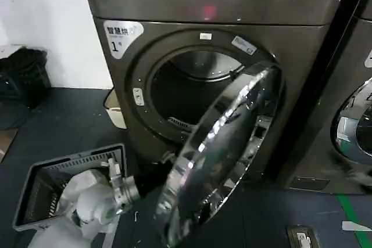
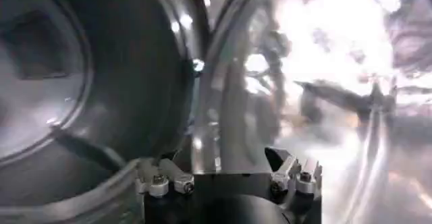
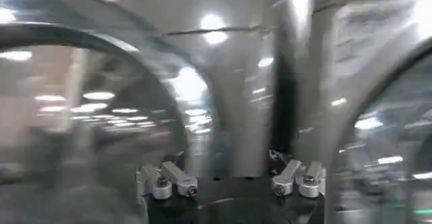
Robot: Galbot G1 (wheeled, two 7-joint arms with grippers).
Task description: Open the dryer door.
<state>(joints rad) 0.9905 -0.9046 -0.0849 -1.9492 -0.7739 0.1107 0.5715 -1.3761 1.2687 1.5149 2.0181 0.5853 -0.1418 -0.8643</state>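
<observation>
A grey slatted basket (image 1: 35,187) sits on the dark floor (image 1: 70,120) at the robot's left, partly covered by the white left arm; what lies in it I cannot make out. The dryer (image 1: 232,4) stands ahead with its drum (image 1: 186,94) exposed and dark, nothing visible inside. The dryer door (image 1: 221,155) is swung well open, hinged at the right of the opening, its chrome rim facing the head camera and its free edge reaching down toward the floor. The left gripper (image 1: 152,179) is at that lower free edge, its dark tip tucked behind the rim; from the head view I cannot tell how its jaws stand. The left wrist view shows the door's rim (image 2: 202,110) running straight between the two spread finger mounts, and the jaws stand open behind the door, with the dark drum on one flank and bright reflecting glass on the other. The right gripper (image 3: 229,181) shows in its own wrist view with the jaws apart, facing shiny metal panels of a machine (image 3: 229,77), holding nothing. The neighbouring machine (image 1: 354,126) stands at the right.
</observation>
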